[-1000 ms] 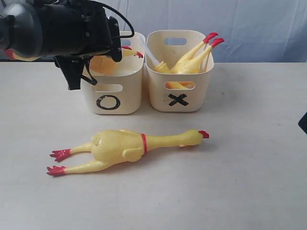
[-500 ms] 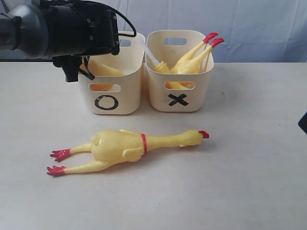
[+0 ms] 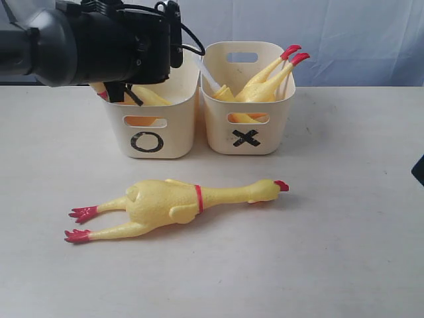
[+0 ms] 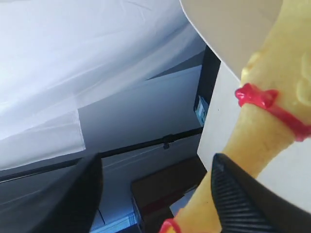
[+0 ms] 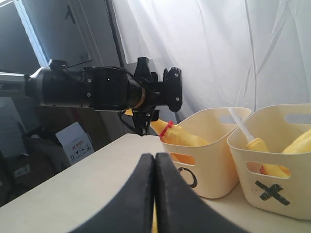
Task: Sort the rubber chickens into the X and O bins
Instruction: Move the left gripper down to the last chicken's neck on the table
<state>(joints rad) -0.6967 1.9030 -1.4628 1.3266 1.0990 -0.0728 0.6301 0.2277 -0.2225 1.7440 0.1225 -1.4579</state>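
Jaws of the left gripper [image 4: 158,162] have parted since a second ago, leaving the long yellow rubber chicken [image 3: 151,98] in the cream plastic O bin [image 3: 173,136]. Right gripper [image 5: 154,191] stays closed.

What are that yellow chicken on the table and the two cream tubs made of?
The chicken looks like soft rubber or vinyl: matte moulded yellow skin, red ring and feet. The O bin and X bin look like rigid moulded plastic: smooth, faintly glossy walls, rounded corners, cut-out handle slots.
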